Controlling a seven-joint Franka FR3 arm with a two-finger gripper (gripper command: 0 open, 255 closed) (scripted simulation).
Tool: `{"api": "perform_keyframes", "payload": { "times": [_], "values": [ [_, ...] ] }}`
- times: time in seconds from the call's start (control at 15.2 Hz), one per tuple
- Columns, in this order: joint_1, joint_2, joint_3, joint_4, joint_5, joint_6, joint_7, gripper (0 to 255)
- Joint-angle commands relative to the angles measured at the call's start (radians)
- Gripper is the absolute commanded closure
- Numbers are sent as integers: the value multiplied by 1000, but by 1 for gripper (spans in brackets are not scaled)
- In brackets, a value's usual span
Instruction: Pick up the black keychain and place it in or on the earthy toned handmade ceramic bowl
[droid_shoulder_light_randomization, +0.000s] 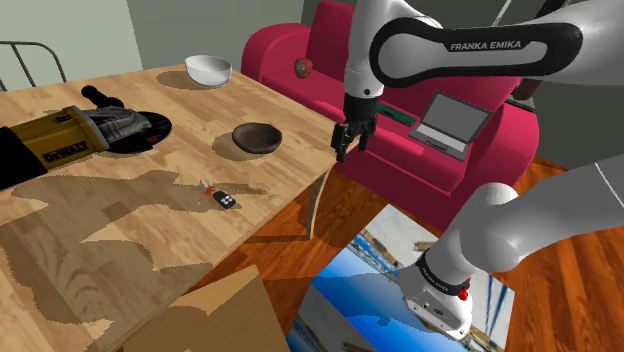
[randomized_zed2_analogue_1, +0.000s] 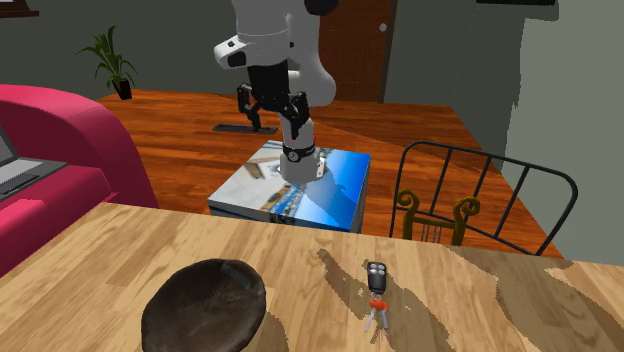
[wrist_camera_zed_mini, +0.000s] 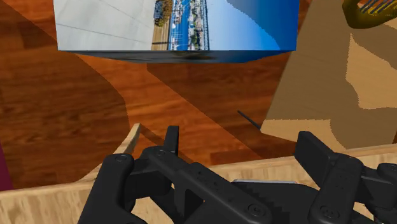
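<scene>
Arm (droid_shoulder_light_randomization: 470, 45): reads "FRANKA EMIKA"
Angle grinder (droid_shoulder_light_randomization: 80, 132): reads "DEWALT"
Gripper (droid_shoulder_light_randomization: 349, 148): fingers spread, past table (droid_shoulder_light_randomization: 120, 250) edge
Black keychain (droid_shoulder_light_randomization: 226, 199): on table, near dark bowl (droid_shoulder_light_randomization: 257, 137)

A: Entry one, lettering?
B: "FRANKA EMIKA", white capitals, on the black panel of the white robot arm (droid_shoulder_light_randomization: 480, 45), shoulder view.
A: Entry two?
B: "DEWALT", black capitals, on the yellow body of the yellow and black power grinder (droid_shoulder_light_randomization: 70, 140), lying on the light wooden table (droid_shoulder_light_randomization: 150, 260).
</scene>
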Motion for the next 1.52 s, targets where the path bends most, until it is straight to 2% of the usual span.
{"api": "perform_keyframes", "payload": {
  "times": [0.0, 0.33, 0.66, 1.06, 1.45],
  "values": [
    [13, 51, 28, 15, 16, 47, 38, 0],
    [36, 202, 90, 90, 31, 150, 126, 0],
    [57, 365, 143, 196, 15, 232, 218, 0],
    [92, 574, 186, 364, -40, 296, 333, 0],
    [149, 792, 200, 583, -116, 314, 439, 0]
  ]
}}
